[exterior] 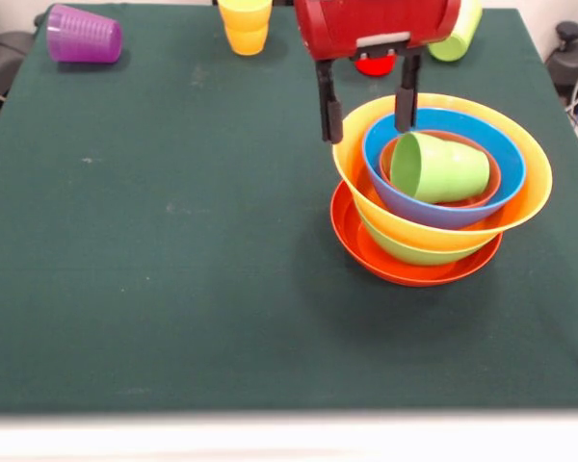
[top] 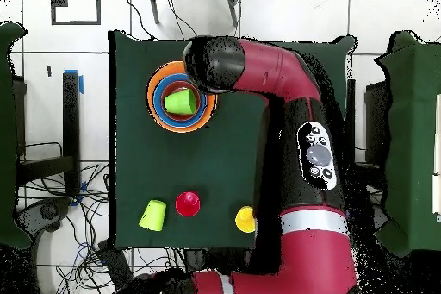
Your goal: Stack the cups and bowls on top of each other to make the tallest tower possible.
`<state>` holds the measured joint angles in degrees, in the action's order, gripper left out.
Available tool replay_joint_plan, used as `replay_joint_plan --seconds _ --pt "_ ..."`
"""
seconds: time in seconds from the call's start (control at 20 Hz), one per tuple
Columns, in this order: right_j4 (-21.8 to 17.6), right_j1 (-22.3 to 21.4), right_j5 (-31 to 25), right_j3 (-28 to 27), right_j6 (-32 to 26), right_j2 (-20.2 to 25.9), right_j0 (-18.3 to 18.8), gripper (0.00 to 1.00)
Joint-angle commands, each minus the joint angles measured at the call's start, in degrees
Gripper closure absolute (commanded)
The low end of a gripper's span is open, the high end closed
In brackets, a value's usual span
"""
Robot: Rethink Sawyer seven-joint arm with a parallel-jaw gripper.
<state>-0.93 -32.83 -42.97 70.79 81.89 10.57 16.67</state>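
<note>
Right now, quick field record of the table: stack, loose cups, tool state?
stack: red-orange bowl at base, then green bowl, orange-yellow bowl, blue bowl, small orange bowl
in stack: light green cup on its side
loose cups: purple cup on its side; yellow cup; red cup; second green cup
tool: open, hovering near the bowls

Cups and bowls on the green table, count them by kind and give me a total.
Plastic cups: 5 (purple cup, yellow cup, red cup, light green cup on the table, light green cup in the bowls)
Plastic bowls: 5 (wide red-orange bowl, green bowl, large orange-yellow bowl, blue bowl, small orange bowl)
Total: 10
</note>
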Motion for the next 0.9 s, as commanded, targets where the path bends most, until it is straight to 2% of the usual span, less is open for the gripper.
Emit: replay_joint_plan --seconds 0.05,0.9 --pt "0.9 2.7 -1.7 6.2 -1.5 8.2 0.6 0.0" --pt "6.0 4.1 -3.5 10.6 0.7 14.3 4.1 0.0"
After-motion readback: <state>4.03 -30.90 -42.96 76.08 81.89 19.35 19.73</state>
